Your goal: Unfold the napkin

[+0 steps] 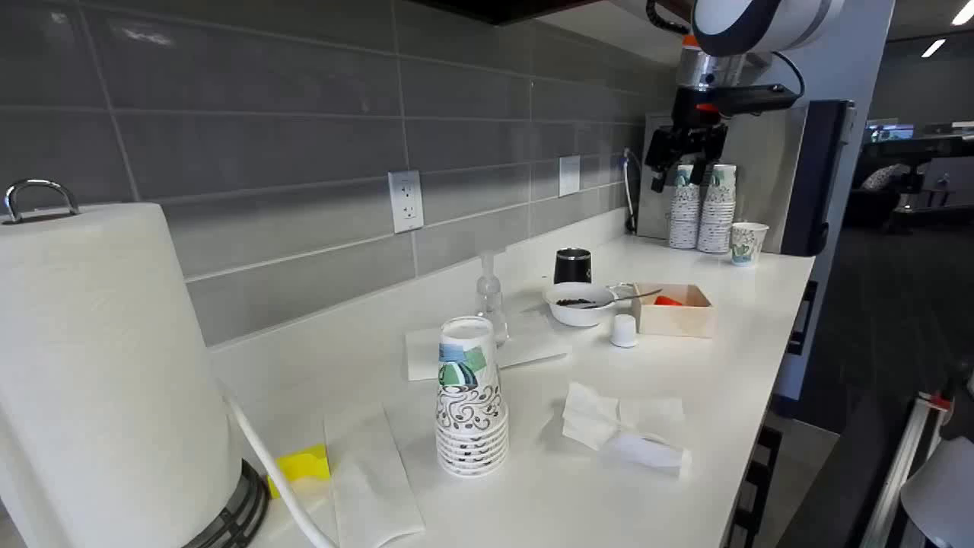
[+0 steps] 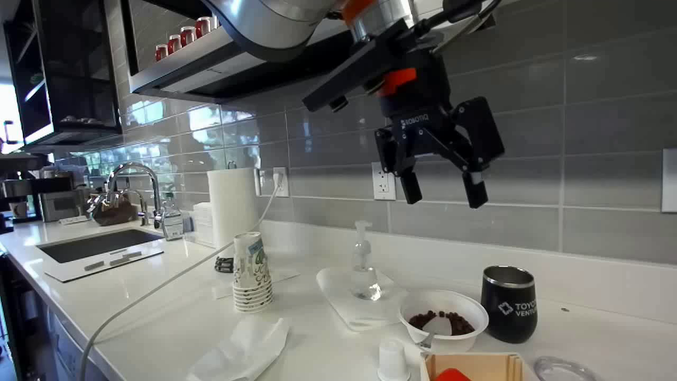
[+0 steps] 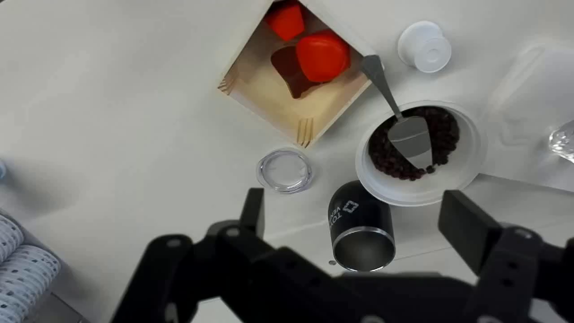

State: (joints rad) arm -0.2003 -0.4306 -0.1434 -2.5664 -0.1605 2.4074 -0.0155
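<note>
A crumpled, partly folded white napkin lies on the counter near its front edge; it also shows in an exterior view. A second, flat folded white napkin lies by the paper towel roll. Another white folded sheet lies under the clear pump bottle. My gripper is open and empty, high above the counter. In the wrist view its fingers stand wide apart above the black tumbler. It is well away from the crumpled napkin, which is out of the wrist view.
A stack of paper cups stands beside the crumpled napkin. A bowl of beans with a spatula, black tumbler, wooden box, white small cup and clear lid are below me. A white cable crosses the counter.
</note>
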